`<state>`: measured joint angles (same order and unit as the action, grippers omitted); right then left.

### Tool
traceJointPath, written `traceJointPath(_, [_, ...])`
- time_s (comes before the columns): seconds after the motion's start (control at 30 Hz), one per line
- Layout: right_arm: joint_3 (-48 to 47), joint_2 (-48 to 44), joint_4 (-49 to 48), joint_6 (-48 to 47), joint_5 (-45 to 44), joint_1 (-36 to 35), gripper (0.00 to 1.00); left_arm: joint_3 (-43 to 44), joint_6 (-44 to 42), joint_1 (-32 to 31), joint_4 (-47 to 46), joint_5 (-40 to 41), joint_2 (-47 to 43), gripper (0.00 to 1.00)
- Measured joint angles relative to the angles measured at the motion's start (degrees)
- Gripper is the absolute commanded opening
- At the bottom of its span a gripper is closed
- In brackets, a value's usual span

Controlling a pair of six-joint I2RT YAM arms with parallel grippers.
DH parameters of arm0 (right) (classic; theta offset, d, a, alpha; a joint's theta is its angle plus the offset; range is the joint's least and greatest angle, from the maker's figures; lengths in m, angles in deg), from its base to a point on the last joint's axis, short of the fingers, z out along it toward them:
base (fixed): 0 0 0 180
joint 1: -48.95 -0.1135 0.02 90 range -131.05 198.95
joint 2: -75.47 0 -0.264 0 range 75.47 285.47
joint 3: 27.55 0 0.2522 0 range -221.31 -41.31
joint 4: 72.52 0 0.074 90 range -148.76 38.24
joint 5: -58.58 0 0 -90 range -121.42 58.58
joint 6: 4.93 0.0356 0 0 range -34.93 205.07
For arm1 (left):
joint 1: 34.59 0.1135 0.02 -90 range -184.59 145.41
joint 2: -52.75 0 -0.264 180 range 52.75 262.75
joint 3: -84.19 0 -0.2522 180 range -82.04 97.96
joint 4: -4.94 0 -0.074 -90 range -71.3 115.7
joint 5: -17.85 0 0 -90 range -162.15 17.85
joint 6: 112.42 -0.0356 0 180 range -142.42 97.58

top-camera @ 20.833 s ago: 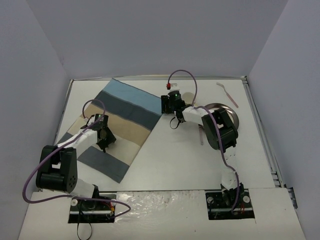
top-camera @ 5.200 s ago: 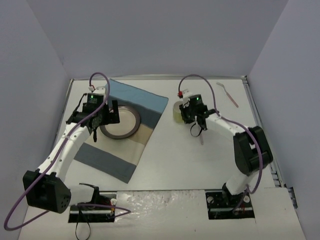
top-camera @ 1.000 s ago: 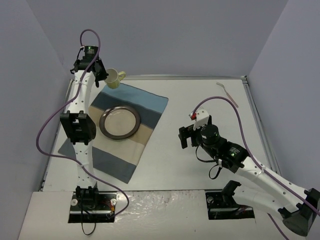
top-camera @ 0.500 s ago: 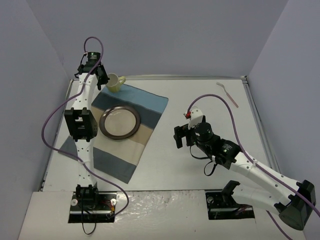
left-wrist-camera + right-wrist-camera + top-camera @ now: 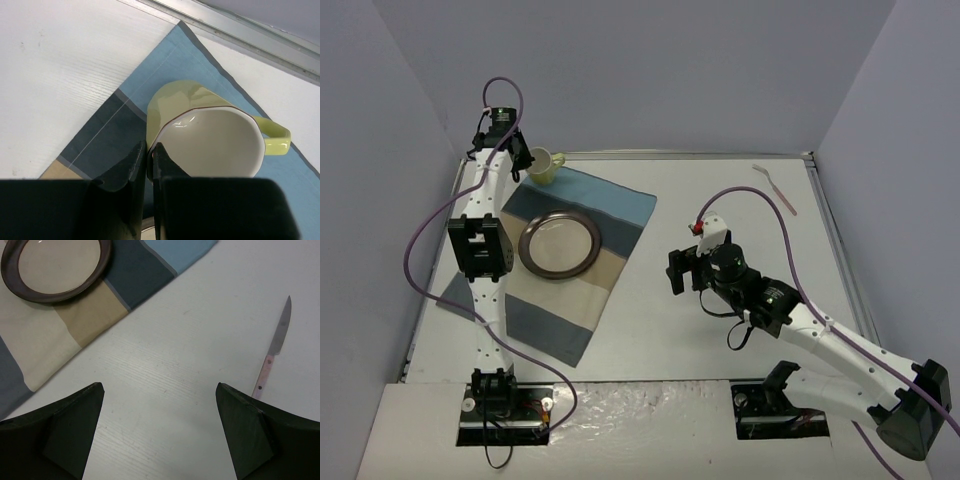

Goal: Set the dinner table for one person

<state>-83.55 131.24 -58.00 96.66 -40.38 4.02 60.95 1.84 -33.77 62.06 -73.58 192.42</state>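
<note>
Our left hand (image 5: 149,150) pinches the wall of the yellow mug (image 5: 210,135) over the far corner of the placemat (image 5: 100,135). Our right hand (image 5: 159,390) hangs wide above the white surface (image 5: 165,355) beneath everything, near a knife (image 5: 274,352).

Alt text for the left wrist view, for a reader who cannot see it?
The left fingers pinch the rim of a pale yellow mug, its handle at frame right, over the blue corner of a striped placemat. White table and a metal rail lie beyond.
</note>
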Motion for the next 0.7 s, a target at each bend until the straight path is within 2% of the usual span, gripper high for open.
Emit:
traceJointPath(0.47, [0.02,0.31,-0.32,0.41,0.47,0.54,0.91,-0.26,-0.1,0.77,-3.35,0.13,2.74,0.01])
traceJointPath(0.7, [0.02,1.21,-0.52,0.59,0.87,0.7,0.91,-0.26,-0.22,0.77,-4.28,-0.21,2.74,0.21])
